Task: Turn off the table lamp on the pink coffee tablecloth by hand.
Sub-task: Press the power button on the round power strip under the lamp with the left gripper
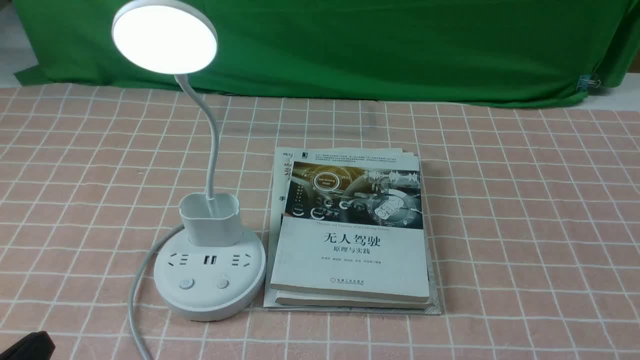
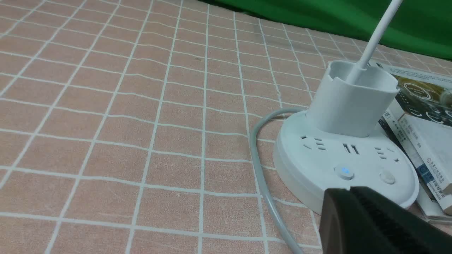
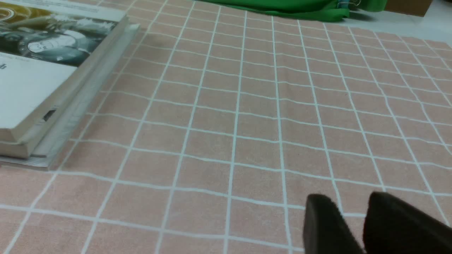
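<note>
The white table lamp stands on the pink coffee tablecloth (image 1: pixel 525 225), left of centre. Its round disc head (image 1: pixel 165 36) is lit. The thin neck rises from the cup holder (image 1: pixel 209 220) on the round base (image 1: pixel 210 300), which has sockets and two buttons (image 1: pixel 186 284). In the left wrist view one button (image 2: pixel 344 171) glows blue. My left gripper (image 2: pixel 349 189) is shut and empty, its tip in the air well to the left of the base, far from that glowing button. It shows as a dark corner in the front view (image 1: pixel 30 347). My right gripper (image 3: pixel 349 198) is open and empty over bare cloth.
A stack of books (image 1: pixel 350 235) lies right beside the lamp base, also in the right wrist view (image 3: pixel 42 88). The lamp's white cord (image 1: pixel 137 295) curves off the base's left side towards the front edge. A green backdrop cloth (image 1: pixel 375 45) hangs at the back.
</note>
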